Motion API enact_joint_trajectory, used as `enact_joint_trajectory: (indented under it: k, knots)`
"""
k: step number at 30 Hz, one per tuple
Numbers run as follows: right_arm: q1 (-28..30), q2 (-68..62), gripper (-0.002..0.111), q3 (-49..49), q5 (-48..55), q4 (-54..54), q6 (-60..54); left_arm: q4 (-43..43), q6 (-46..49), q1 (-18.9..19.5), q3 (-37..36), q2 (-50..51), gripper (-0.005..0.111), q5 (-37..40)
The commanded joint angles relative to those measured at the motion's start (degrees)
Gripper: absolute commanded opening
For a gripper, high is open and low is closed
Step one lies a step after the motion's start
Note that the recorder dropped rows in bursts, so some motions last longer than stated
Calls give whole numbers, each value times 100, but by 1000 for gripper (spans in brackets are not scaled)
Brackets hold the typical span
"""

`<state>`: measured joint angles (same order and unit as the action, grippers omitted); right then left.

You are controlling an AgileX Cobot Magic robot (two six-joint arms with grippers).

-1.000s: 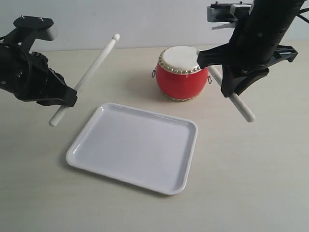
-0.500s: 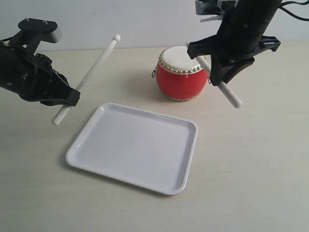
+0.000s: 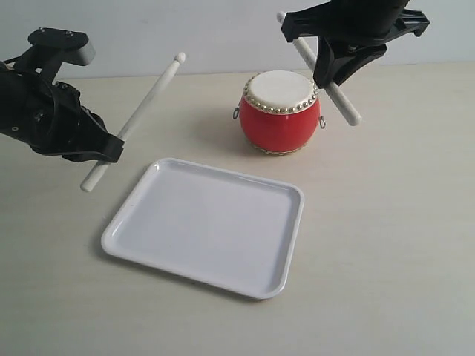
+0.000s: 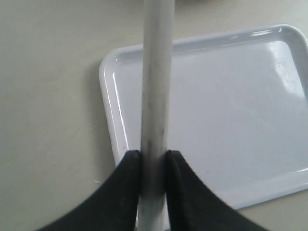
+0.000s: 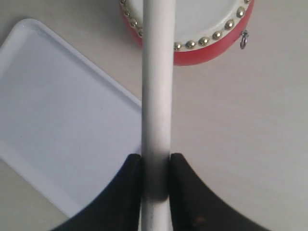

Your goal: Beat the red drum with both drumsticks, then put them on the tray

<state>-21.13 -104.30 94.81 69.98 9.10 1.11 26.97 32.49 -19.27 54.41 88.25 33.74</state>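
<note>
The red drum (image 3: 280, 113) with its cream skin and gold studs stands behind the white tray (image 3: 148, 248). My left gripper (image 3: 111, 144) is shut on one pale drumstick (image 3: 145, 105), held slanted left of the tray's far corner, tip pointing up and back. My right gripper (image 3: 326, 63) is shut on the other drumstick (image 3: 345, 105), raised above and just right of the drum. In the left wrist view that stick (image 4: 156, 86) crosses the tray (image 4: 231, 106), jaws (image 4: 153, 161) tight on it. In the right wrist view the stick (image 5: 157, 72) crosses the drum (image 5: 211, 43) and tray (image 5: 57, 120), gripper (image 5: 156, 163) clamped.
The pale tabletop (image 3: 386, 245) stretches to the right of the tray and in front of it. A white wall (image 3: 215, 30) closes the back edge behind the drum.
My right arm has risen and swung back, lifting its drumstick from beside the drum's right flank to above its rim. The left arm and its stick have hardly moved.
</note>
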Motion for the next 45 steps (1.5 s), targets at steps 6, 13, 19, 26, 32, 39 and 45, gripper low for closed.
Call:
enact_joint_trajectory:
  k: [6,13,19,26,32,39,45]
  knots:
    - [28,43,0,-360,-2,-8,-202,67,7,-14,37,12,0,25]
    - [28,221,0,-822,-2,2,-210,67,7,-14,37,12,0,49]
    - [28,286,0,-1125,-2,2,-214,67,7,-14,37,12,0,49]
    - [28,299,0,-1389,-294,248,-230,83,7,-14,37,12,0,48]
    - [28,299,0,-1389,-271,258,-243,112,7,-14,37,12,0,22]
    - [28,62,0,-1389,-401,146,-246,385,252,-14,37,12,0,-38]
    - [156,-10,0,-1312,-519,154,-235,388,263,-14,25,55,0,26]
